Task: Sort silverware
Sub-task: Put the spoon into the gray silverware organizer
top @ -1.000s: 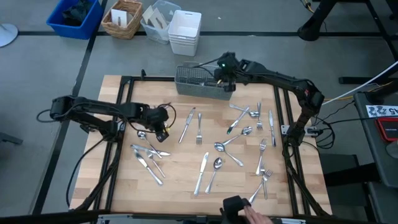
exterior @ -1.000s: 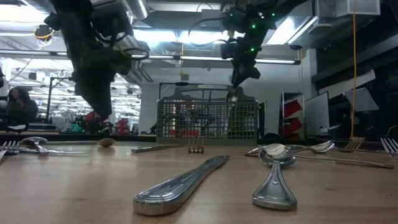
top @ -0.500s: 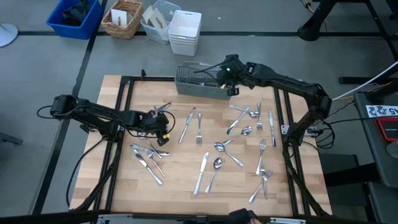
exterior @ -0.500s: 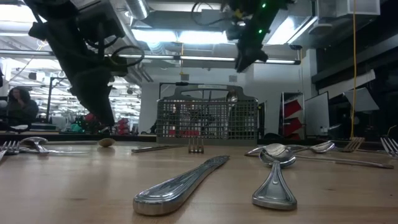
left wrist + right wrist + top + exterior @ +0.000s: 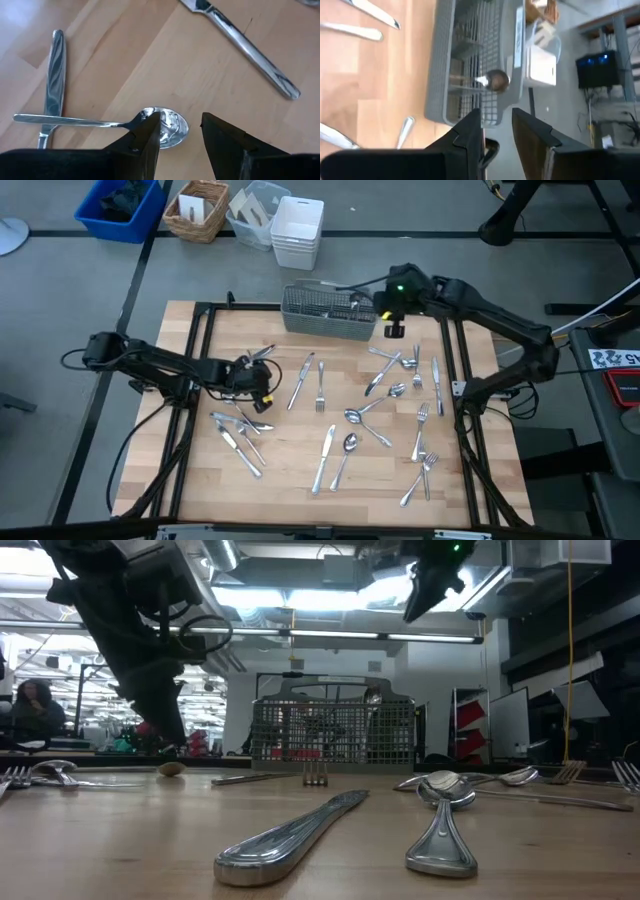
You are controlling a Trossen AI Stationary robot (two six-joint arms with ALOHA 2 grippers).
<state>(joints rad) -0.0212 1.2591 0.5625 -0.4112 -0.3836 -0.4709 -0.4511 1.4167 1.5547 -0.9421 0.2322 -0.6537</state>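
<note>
Left gripper point(image 5: 181, 131) low over the wood table point(image 5: 125, 55), fingers point(image 5: 145, 145) apart with an empty gap between them. Spoon point(image 5: 100, 122) lies on the table, bowl just ahead of one fingertip and partly hidden behind it, thin handle running away from the gap to the side. Its handle crosses over a knife handle point(image 5: 53, 75) lying nearly perpendicular to it; the knife's lower end is cut off by the gripper body. Another knife point(image 5: 245, 47) lies diagonally farther out, well apart from the spoon, one end out of frame. Nothing held between the fingers.
</note>
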